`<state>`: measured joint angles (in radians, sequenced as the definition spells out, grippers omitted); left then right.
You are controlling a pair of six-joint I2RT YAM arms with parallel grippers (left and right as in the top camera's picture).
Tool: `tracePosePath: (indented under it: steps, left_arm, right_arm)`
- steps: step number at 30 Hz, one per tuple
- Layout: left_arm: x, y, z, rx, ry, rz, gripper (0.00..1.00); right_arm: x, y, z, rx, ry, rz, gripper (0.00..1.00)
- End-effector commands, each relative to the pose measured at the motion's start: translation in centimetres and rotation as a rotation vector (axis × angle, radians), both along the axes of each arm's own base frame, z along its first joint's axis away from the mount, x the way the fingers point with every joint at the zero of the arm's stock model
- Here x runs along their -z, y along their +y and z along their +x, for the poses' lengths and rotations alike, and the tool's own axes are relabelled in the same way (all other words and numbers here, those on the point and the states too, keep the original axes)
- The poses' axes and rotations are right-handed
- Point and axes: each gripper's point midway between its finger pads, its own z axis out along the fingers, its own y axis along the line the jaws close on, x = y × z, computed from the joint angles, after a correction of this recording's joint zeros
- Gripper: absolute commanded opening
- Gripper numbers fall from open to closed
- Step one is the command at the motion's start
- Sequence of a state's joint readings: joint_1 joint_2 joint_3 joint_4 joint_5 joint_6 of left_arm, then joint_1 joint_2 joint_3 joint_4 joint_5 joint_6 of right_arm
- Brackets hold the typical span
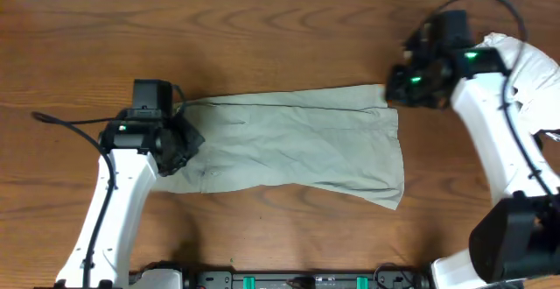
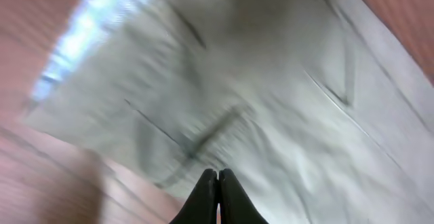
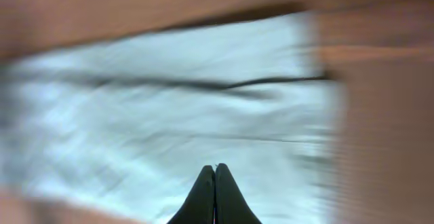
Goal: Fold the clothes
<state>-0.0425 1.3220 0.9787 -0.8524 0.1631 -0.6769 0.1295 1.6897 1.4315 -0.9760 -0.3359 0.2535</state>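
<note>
The khaki-beige trousers [image 1: 297,144] lie folded flat across the middle of the wooden table, long axis left to right. My left gripper [image 1: 185,140] is at their left end; in the left wrist view its fingers [image 2: 218,176] are shut and empty above the cloth [image 2: 271,81]. My right gripper [image 1: 395,92] hovers at the top right corner of the trousers; in the right wrist view its fingers [image 3: 215,172] are shut and empty over the cloth [image 3: 169,115]. Both wrist views are motion-blurred.
A white cloth bundle [image 1: 534,70] sits at the right edge of the table behind the right arm. Bare wooden table [image 1: 262,35] surrounds the trousers. The arm bases stand at the front edge.
</note>
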Motion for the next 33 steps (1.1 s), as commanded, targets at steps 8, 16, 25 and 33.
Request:
tracePosePath:
  steps: [8,16,25,33]
  left_arm:
    - [1.4,-6.9,-0.9,0.220,0.069,-0.117,0.06]
    - [4.9,-8.2,-0.3,0.269,0.150,-0.128,0.06]
    - [8.8,-8.3,0.1,0.272,0.233,-0.124,0.06]
    - [10.4,-7.6,-0.1,0.287,0.275,-0.116,0.06]
  right_arm:
    - [5.9,13.1,-7.7,-0.222,0.176,0.129,0.01]
    - [9.7,14.4,-11.0,-0.203,0.244,0.128,0.01]
    - [12.8,11.7,-12.6,-0.156,0.293,0.052,0.01]
    - [15.2,8.1,-13.4,-0.067,0.343,-0.007,0.05]
